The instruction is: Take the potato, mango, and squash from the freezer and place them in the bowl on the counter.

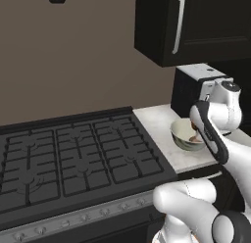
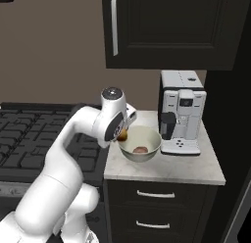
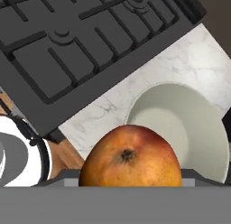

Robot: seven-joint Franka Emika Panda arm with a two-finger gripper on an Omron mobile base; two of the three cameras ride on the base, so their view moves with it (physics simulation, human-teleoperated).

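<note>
While the arm bends low, the mango (image 3: 131, 156) hangs above the bowl (image 3: 198, 128).

Bowl (image 2: 141, 143) between stove (image 2: 29, 134) and coffee machine (image 2: 182, 119)

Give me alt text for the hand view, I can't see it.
A red-orange mango fills the bottom centre, close to the camera, with the pale bowl just beyond it on the marbled counter. A black gas stove covers the upper left.

no readable text, coffee machine (image 2: 181, 114) panel perhaps blurred
</note>
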